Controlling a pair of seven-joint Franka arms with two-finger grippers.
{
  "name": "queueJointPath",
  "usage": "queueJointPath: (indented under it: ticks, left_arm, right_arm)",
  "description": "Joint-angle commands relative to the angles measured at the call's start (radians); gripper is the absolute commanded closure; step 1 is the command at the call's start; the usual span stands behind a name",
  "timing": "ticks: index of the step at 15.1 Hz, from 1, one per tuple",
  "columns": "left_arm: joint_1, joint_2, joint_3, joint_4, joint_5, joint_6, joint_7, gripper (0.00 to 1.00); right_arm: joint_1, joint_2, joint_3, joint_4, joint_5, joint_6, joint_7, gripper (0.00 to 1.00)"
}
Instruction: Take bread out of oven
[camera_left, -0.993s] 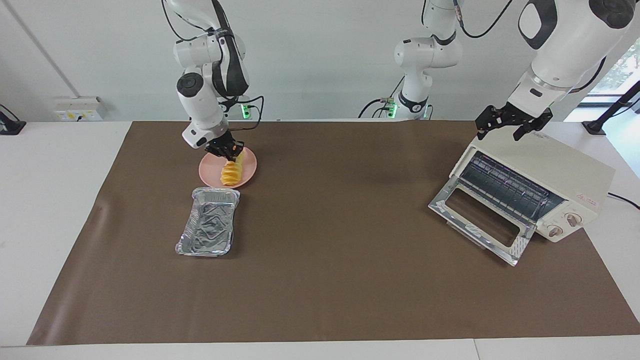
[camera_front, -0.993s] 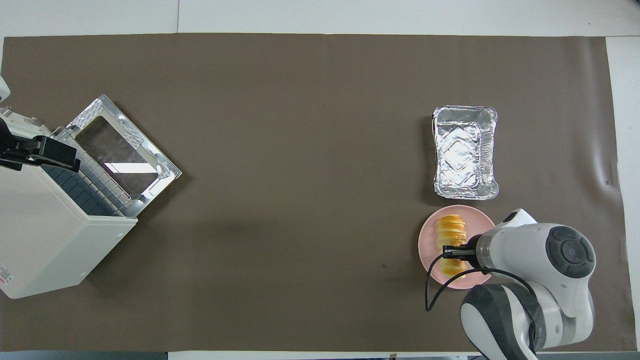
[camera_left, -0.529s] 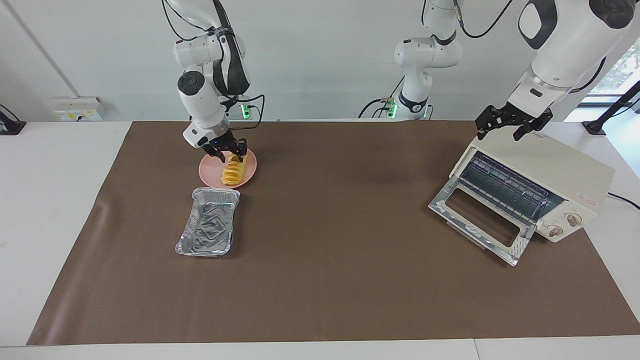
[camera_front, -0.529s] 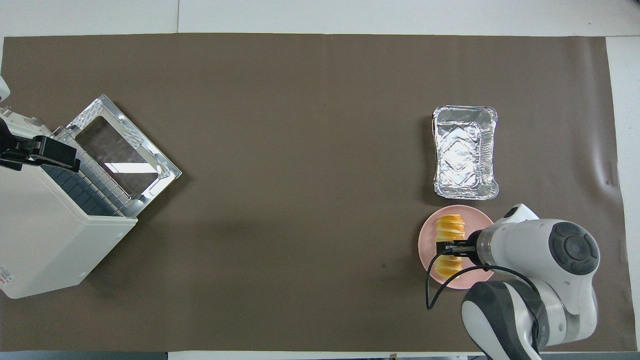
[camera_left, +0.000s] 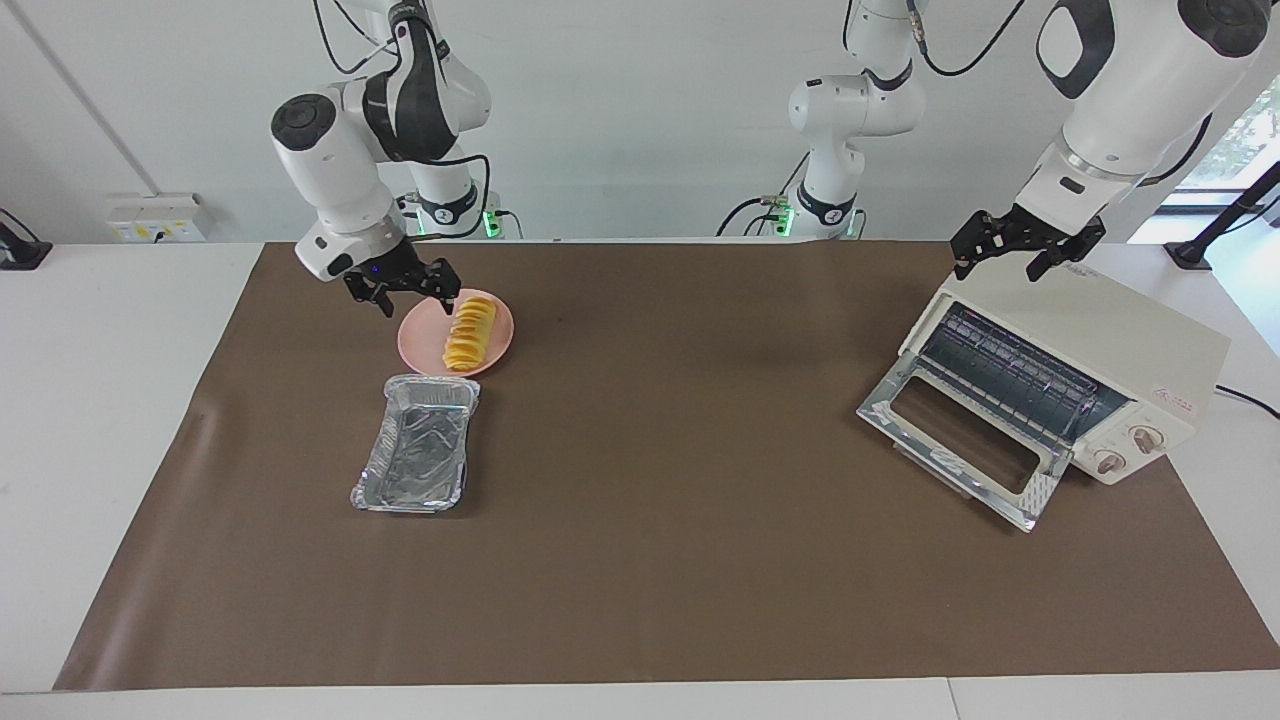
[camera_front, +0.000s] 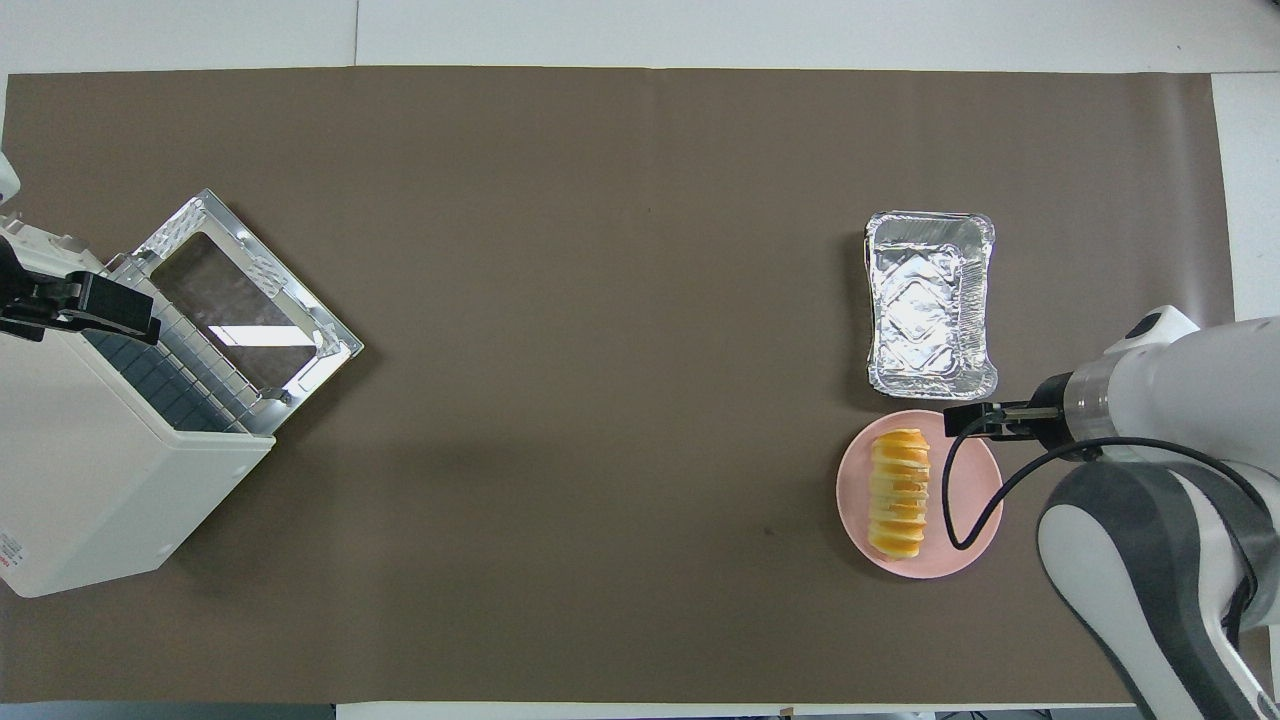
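Observation:
The bread (camera_left: 468, 335) lies flat on the round pink plate (camera_left: 420, 342), free of any gripper; it also shows in the overhead view (camera_front: 898, 492). My right gripper (camera_left: 405, 286) is open and empty, raised a little over the plate's edge toward the right arm's end of the table, beside the bread. The cream-white oven (camera_left: 1110, 335) stands at the left arm's end with its glass door (camera_left: 950, 440) dropped open and its wire rack bare. My left gripper (camera_left: 1022, 252) waits open over the oven's top.
A crinkled silver foil tray (camera_left: 415, 458) lies empty just farther from the robots than the plate. A brown mat (camera_left: 680, 520) covers the table. The left arm's base (camera_left: 830, 200) stands at the robots' edge.
My right gripper has let go of the bread, risen and moved off toward the right arm's end of the table. The bread now lies flat on the plate. The left arm has not moved.

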Motion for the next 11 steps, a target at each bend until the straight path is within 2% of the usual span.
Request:
queueJointPath:
  ticks: [1,4,9,11]
  left_arm:
    - [0.012,-0.02,-0.006,-0.02,-0.009,0.013,0.004,0.0]
    - [0.012,-0.02,-0.006,-0.02,-0.009,0.013,0.004,0.0]
    - [0.012,-0.02,-0.006,-0.02,-0.007,0.013,0.004,0.0]
    - [0.012,-0.02,-0.006,-0.02,-0.007,0.013,0.004,0.0]
  right_arm:
    - [-0.031,0.12,0.006,0.216,-0.048,-0.138,-0.045,0.0]
    - [-0.031,0.178,0.006,0.346,-0.103,-0.177,-0.05,0.0]
    - [-0.036,0.298,0.004,0.624,-0.111,-0.313,-0.08,0.01]
    - [-0.036,0.335,0.001,0.692,-0.111,-0.332,-0.08,0.01]
